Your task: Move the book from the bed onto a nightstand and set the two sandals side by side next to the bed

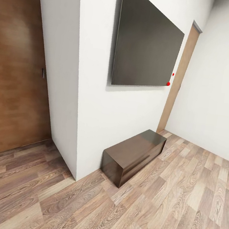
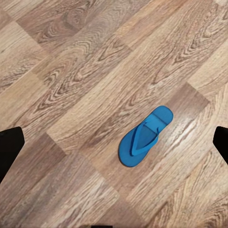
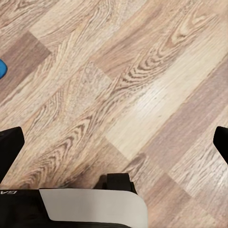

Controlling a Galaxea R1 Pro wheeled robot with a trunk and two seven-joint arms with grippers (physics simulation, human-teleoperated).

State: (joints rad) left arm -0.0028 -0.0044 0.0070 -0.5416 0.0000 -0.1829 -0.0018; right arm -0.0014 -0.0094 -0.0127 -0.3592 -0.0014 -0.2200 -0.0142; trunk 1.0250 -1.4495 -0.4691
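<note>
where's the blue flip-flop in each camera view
Head view: no flip-flop in this picture.
Left wrist view: bright blue flip-flop lies flat on the floor, near mid-picture.
Right wrist view: a blue sliver at the picture's edge, probably a sandal.
Shared landmark: the mixed-tone wood-plank floor.

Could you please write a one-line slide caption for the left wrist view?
One blue flip-flop lies strap-up on the wood-plank floor, between the left gripper's open jaws.

White walls point(image 1: 217, 71) meet at a jutting corner, where a large dark flat screen point(image 1: 148, 42) hangs. Below the screen, a low dark-brown glossy cabinet point(image 1: 133, 156) stands against the wall on the mixed-tone wood-plank floor point(image 1: 173, 212). A brown wooden door point(image 1: 14, 69) sits left of the corner, and a second, narrower one point(image 1: 176, 83) stands beyond the screen.
</note>
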